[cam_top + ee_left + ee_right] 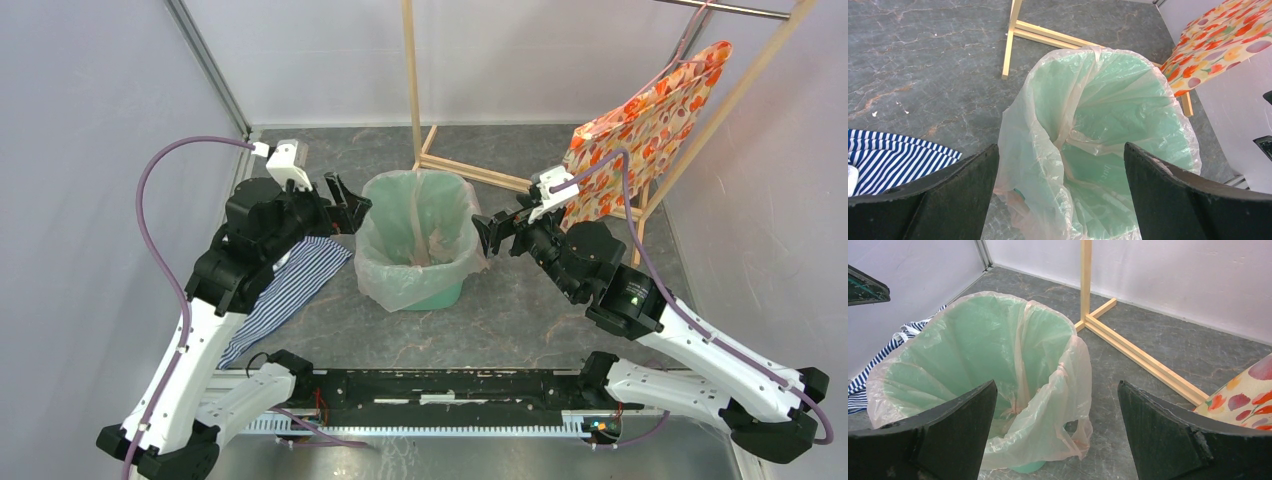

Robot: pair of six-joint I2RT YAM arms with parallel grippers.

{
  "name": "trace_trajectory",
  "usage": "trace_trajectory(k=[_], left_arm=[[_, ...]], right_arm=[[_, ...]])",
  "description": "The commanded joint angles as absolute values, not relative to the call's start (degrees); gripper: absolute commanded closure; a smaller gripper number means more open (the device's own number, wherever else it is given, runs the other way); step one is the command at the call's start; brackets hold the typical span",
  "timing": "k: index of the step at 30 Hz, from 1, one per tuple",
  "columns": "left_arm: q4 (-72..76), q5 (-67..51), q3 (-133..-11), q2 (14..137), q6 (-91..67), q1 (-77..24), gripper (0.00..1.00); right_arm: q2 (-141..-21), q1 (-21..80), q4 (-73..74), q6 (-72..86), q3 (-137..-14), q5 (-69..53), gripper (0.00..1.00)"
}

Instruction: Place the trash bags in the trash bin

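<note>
**Pink bag sits in the green bin, an open gripper at each side**

The trash bag (383, 268) lies inside the trash bin (443, 296). Its thin, translucent pale-pink film lines the mint-green walls. The bag's mouth is spread over the rounded rim and hangs down the outside in crinkled folds, longest on the bin's left and near sides. Only the bin's base shows bare below the film. In the right wrist view, a loose flap of the bag droops down the outer wall.

The left gripper (350, 212) is at the rim's left edge with its jaws spread wide, holding nothing. The right gripper (488, 235) is at the rim's right edge, also spread wide and empty. From above, neither can be seen pinching the film. Each wrist camera looks between its dark fingers (953, 195) down into the lined bin.

A blue-white striped cloth (295, 285) lies on the grey table (520, 320) under the left arm. An orange floral bag (640, 125) hangs from a wooden frame (412, 80) behind the right arm.
</note>
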State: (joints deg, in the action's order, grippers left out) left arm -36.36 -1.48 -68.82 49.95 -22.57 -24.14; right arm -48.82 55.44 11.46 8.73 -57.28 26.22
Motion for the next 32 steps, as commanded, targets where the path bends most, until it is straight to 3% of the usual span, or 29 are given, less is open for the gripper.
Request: trace_trajectory(k=[1, 32], left_arm=[[-35.77, -0.18, -69.85, 49.40, -19.87, -24.09, 0.00], [-36.90, 1.77, -69.42, 48.45, -19.65, -24.12, 0.00]], right_arm=[[-48.59, 55.36, 9.23, 8.62, -58.26, 27.09, 0.02], [-48.07, 55.31, 9.04, 9.33, -57.36, 26.90, 0.02]])
